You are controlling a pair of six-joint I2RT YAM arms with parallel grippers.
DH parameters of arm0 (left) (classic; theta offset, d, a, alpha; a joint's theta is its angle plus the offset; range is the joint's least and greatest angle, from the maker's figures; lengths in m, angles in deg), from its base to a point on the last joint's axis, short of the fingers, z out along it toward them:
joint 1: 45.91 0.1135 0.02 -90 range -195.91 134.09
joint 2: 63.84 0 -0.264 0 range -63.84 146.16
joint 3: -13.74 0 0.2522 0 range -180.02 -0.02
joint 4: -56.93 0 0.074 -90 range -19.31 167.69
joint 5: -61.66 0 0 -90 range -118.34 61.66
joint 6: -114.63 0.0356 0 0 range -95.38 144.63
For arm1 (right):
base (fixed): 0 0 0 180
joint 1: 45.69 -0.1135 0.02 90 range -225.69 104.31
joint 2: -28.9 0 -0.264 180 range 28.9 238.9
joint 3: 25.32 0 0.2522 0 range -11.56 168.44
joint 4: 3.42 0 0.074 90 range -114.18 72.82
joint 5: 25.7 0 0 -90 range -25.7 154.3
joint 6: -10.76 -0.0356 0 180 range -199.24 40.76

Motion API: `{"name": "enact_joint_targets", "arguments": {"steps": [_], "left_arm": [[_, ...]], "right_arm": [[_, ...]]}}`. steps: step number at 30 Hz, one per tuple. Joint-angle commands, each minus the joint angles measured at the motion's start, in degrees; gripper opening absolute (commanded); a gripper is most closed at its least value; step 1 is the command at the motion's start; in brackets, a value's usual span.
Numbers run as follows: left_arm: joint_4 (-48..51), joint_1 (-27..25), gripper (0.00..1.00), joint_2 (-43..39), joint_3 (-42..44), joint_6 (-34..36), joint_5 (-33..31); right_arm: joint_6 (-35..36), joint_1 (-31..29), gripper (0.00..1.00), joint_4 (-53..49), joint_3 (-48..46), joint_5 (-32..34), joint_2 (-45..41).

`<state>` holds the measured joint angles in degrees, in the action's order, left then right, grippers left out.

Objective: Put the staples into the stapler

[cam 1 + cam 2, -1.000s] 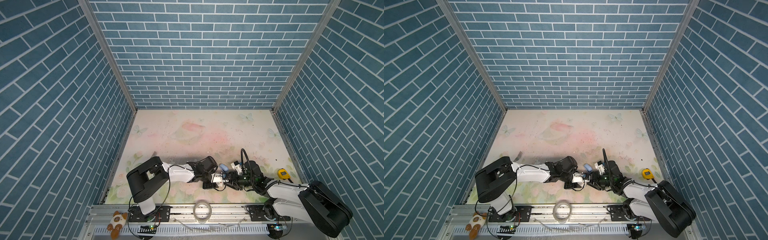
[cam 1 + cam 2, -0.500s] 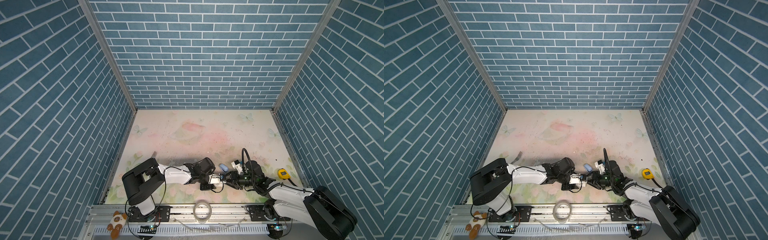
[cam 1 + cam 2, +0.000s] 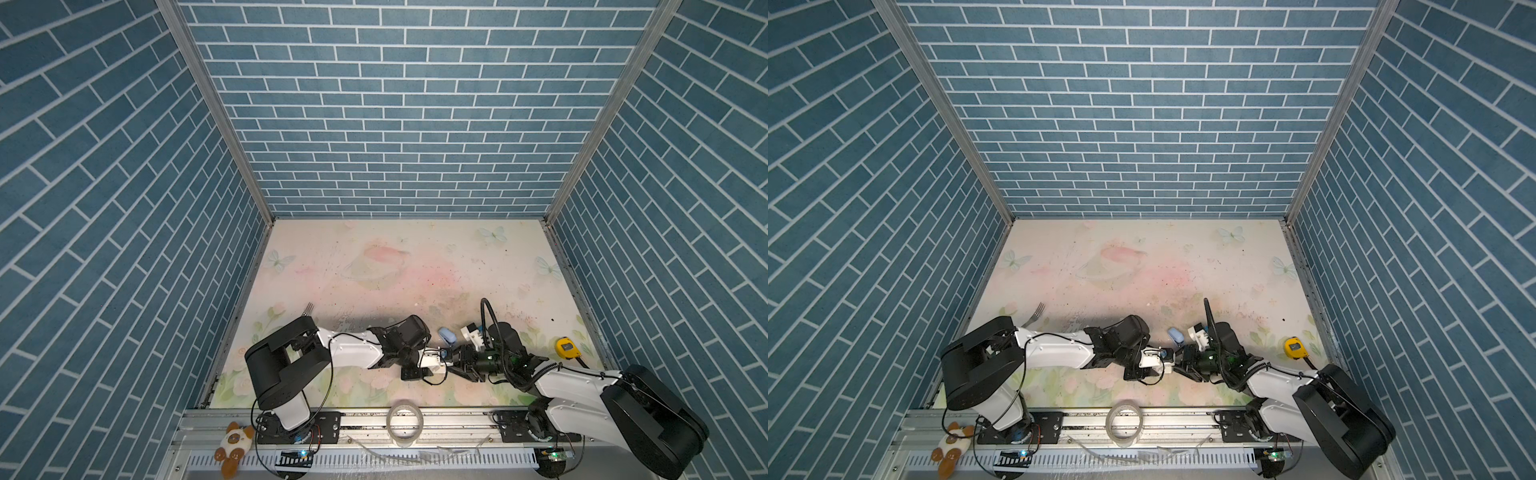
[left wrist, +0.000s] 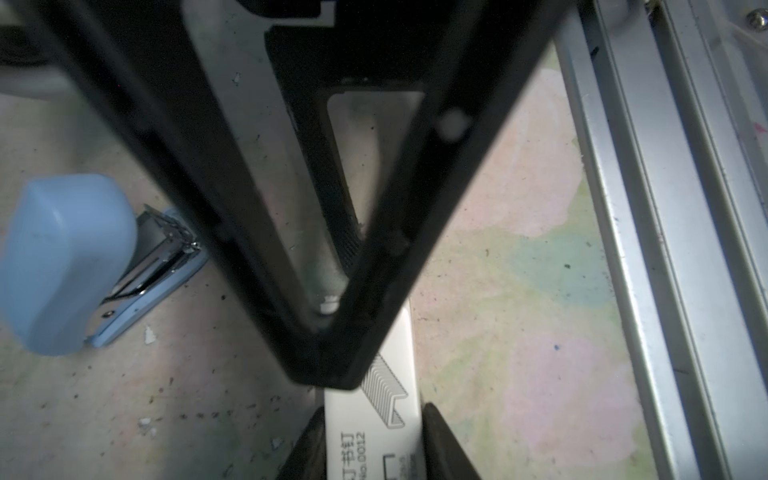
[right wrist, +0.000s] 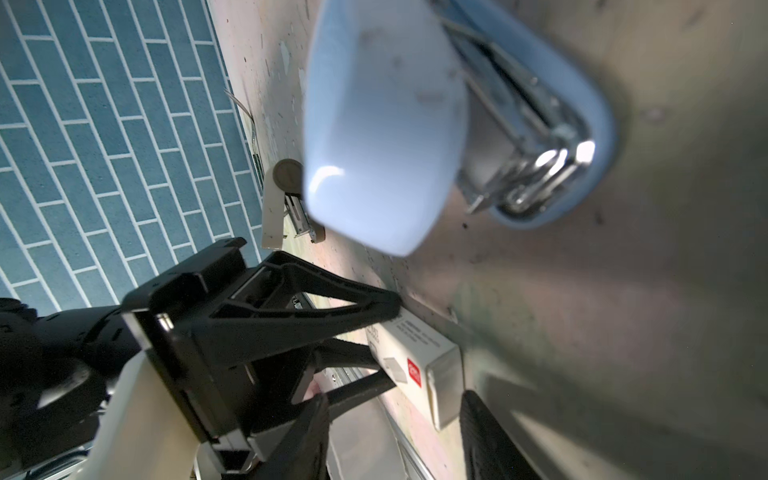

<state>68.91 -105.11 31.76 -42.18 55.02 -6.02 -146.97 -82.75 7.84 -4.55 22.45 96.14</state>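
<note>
The staples are a small white box (image 4: 374,415) with grey print and a red corner mark (image 5: 413,370), lying on the mat near the front in both top views (image 3: 434,360) (image 3: 1158,359). My left gripper (image 4: 372,453) is shut on its long sides, both pads touching it (image 3: 430,365). My right gripper (image 5: 399,440) faces it from the other side (image 3: 455,362) and stands open around the box's end, where the white inner tray (image 5: 446,384) shows. The light-blue stapler (image 3: 446,334) (image 3: 1175,335) lies just behind, opened, its metal magazine exposed (image 5: 536,166) (image 4: 62,262).
A yellow tape measure (image 3: 568,348) lies at the right, a fork (image 3: 308,308) behind the left arm. A roll of clear tape (image 3: 404,419) and a plush toy (image 3: 232,442) rest on the front rail (image 4: 648,249), which runs close beside the box.
My left jaws have narrowed onto the box. Both arms shifted their elbows slightly while the two grippers stayed together at the box. The stapler has not moved.
</note>
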Motion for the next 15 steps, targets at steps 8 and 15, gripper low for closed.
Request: {"name": "enact_joint_targets", "arguments": {"steps": [8, 15], "left_arm": [[1.3, 0.3, 0.37, 2.4, 1.0, 0.1, -1.0], [1.8, 0.4, 0.36, 2.9, 0.7, 0.1, -0.3]], "right_arm": [[-0.9, -1.4, 0.51, 2.7, 1.8, -0.4, 1.2], [-0.8, -1.7, 0.51, 3.8, 2.0, -0.4, 2.3]]}}
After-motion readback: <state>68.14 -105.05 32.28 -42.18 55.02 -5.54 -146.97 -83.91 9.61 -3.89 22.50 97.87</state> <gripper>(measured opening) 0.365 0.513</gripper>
